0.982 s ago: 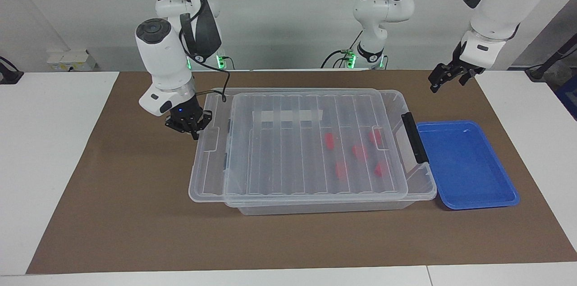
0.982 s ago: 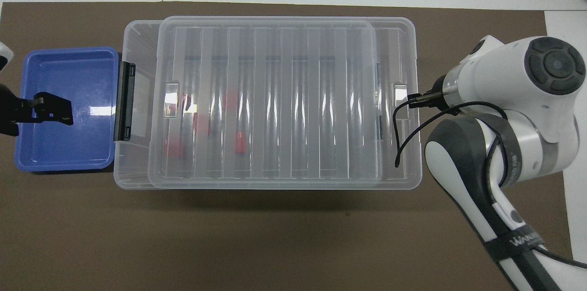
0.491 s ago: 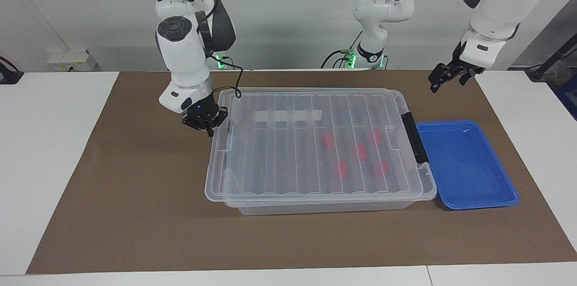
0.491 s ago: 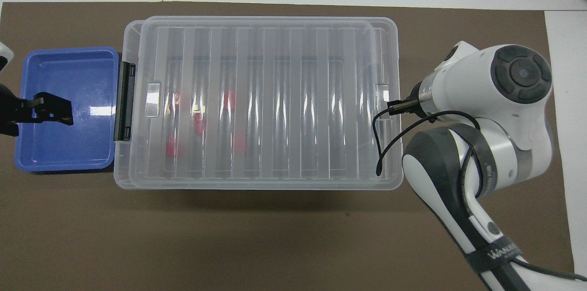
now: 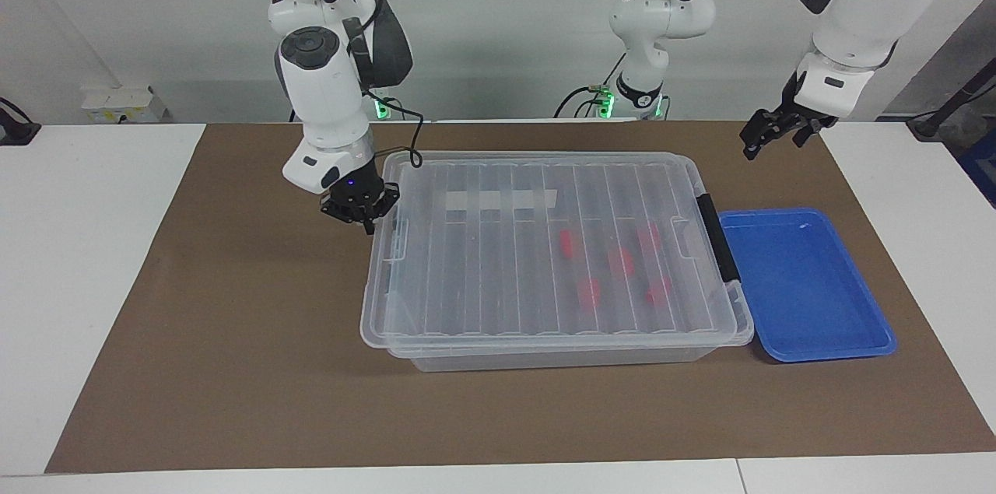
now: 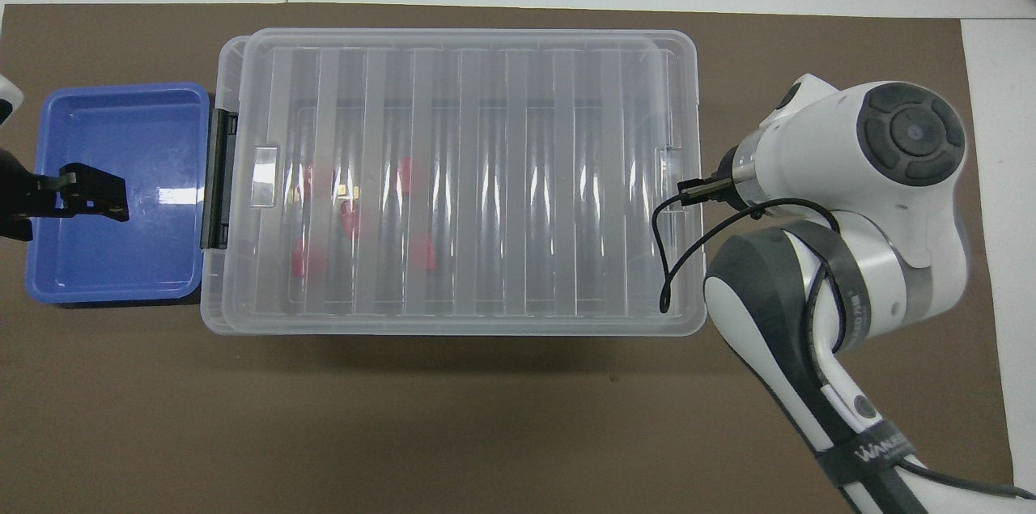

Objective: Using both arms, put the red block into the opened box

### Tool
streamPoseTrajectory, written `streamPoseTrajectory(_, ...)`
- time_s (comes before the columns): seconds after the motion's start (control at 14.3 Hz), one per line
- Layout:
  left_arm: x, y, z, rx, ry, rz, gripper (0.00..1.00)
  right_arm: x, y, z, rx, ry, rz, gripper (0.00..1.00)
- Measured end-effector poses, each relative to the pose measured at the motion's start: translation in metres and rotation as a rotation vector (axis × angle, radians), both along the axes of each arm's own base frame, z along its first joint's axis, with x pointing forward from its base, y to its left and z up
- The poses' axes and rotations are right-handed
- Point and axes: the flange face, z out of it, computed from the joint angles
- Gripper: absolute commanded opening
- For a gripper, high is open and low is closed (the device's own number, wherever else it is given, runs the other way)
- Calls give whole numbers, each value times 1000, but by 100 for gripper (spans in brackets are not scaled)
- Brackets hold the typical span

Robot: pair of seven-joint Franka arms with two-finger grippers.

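Observation:
The clear box (image 5: pixel 545 358) (image 6: pixel 212 287) stands mid-mat with its ribbed clear lid (image 5: pixel 498 261) (image 6: pixel 486 174) lying flat over it. Through the lid I see several red blocks (image 5: pixel 621 262) (image 6: pixel 350 218) on the box floor, toward the left arm's end. My right gripper (image 5: pixel 366 222) is shut, low against the lid's edge at the right arm's end; in the overhead view it shows past its own wrist. My left gripper (image 5: pixel 766 134) (image 6: pixel 89 194) hangs open and empty in the air over the blue tray's end and waits.
A shallow blue tray (image 5: pixel 805 284) (image 6: pixel 113 190) with nothing in it lies against the box's black handle (image 5: pixel 716 237) (image 6: pixel 218 178) at the left arm's end. Brown mat (image 5: pixel 233 323) surrounds the box, with white table around it.
The right gripper moved toward the left arm's end with the lid sliding ahead of it; the lid went from overhanging the box's end to lying almost squarely over it. The left arm stayed still.

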Motion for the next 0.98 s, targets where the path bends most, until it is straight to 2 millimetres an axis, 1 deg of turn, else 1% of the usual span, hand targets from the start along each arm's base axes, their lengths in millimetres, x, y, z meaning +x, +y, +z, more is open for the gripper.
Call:
streamPoseTrajectory(0.21,0,0,0,0,0,0,100,-2,10,1,55,8,-11,0)
streamPoseTrajectory(0.56,0,0,0,0,0,0,100,-1,11,2,69,2,-15,0)
streamPoseTrajectory(0.77,0,0,0,0,0,0,100,2,3,4,69,-3,-30,0)
streamPoseTrajectory(0.91,0,0,0,0,0,0,100,5,-12,9,71,-11,-55,0)
streamPoseTrajectory(0.98,0,0,0,0,0,0,100,6,-24,13,71,-14,-76,9)
